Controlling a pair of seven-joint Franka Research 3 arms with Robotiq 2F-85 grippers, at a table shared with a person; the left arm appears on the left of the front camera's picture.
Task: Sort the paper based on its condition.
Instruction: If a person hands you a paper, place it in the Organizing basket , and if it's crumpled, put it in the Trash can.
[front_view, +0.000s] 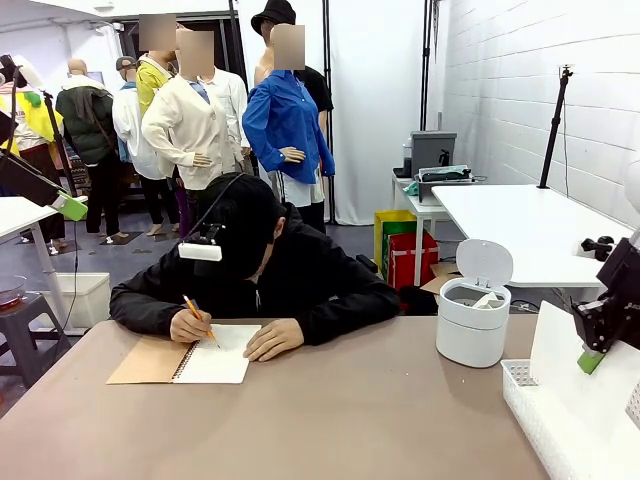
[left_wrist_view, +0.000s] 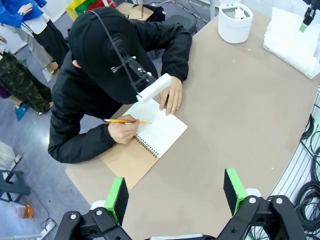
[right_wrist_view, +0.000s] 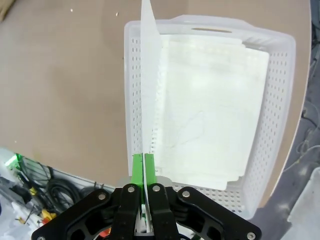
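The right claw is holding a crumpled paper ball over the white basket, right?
Not a ball. The right claw is shut on a smooth flat sheet, held edge-on over the white basket, as the right wrist view shows.

A lab-like studio: white-painted block wall (front_view: 520, 90), white curtain (front_view: 375, 100), black tripod stand (front_view: 553, 130), white counter (front_view: 530, 215), coiled cables (left_wrist_view: 312, 195)

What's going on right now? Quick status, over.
Left gripper open, above table. Right gripper shut on flat sheet, over basket of sheets. Person writing in notebook, well away.
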